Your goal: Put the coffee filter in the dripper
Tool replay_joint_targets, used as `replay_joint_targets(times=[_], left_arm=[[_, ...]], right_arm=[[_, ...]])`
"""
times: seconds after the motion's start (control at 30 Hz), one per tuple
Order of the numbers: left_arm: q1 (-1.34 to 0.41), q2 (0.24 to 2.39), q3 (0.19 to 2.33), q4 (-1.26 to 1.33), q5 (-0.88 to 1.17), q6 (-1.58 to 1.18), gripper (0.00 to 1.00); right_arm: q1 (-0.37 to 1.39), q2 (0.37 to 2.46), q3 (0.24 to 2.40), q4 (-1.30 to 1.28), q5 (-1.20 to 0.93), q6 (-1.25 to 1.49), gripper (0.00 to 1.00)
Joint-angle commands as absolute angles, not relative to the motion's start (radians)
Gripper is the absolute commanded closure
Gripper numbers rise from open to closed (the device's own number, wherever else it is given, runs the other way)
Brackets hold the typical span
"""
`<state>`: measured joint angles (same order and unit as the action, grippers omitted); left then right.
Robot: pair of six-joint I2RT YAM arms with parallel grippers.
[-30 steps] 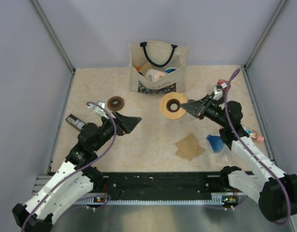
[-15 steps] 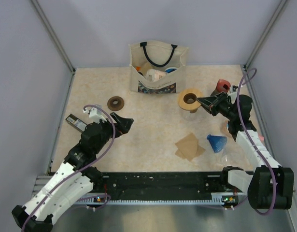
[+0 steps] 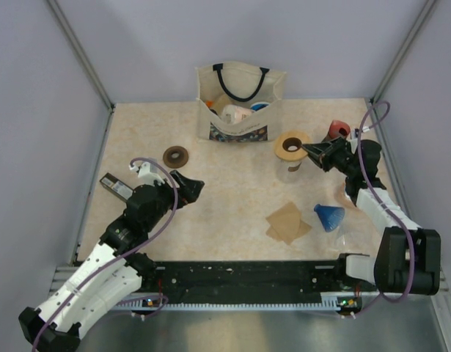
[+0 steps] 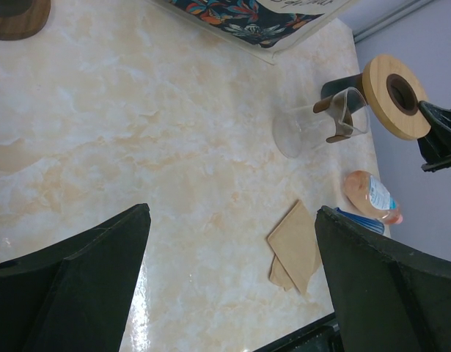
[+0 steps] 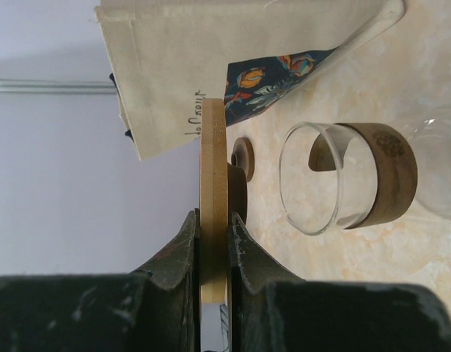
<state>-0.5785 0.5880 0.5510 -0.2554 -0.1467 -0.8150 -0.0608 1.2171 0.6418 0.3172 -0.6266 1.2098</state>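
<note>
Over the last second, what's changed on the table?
The right gripper, shut on the ring, carried it rightward and farther from the bases, ending by the glass cup. The left gripper pulled back slightly, open. The filters, dripper and bag stayed put.

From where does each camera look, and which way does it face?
Top external: above, behind the bases, looking down at the table; left arm and right arm show.
Left wrist: on the left arm, facing the coffee filter and glass cup; the open left hand shows.
Right wrist: on the right arm, facing the bag; the right hand grips the tan ring.
Shared: both wrist views show the glass cup and tan ring.
</note>
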Motion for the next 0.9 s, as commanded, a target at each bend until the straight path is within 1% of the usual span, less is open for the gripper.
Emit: replay_joint_targets(times=[0.0,0.37,0.6,0.8,0.87], left_arm=[[-0.580,0.591,0.583,-0.215,-0.133,-0.808,0.01],[-0.580,0.588,0.584,-0.229,-0.126,-0.808,0.01],[-0.580,0.581,0.580,-0.239,-0.127,-0.808,0.01],[-0.581,0.575,0.580,-0.238,-0.120,-0.808,0.01],[-0.580,0.577,0.577,-0.238,-0.120,-0.810,0.01]], right_arm=[[-0.087,1.258,0.666,0.466,-0.635,1.220,1.00],[-0.087,1.316,0.615,0.523,-0.667,1.218,1.00],[-0.087,1.359,0.574,0.610,-0.680,1.239,1.00],[-0.089,1.376,0.568,0.618,-0.658,1.212,0.98],[-0.089,1.370,0.569,0.586,-0.644,1.190,0.93]])
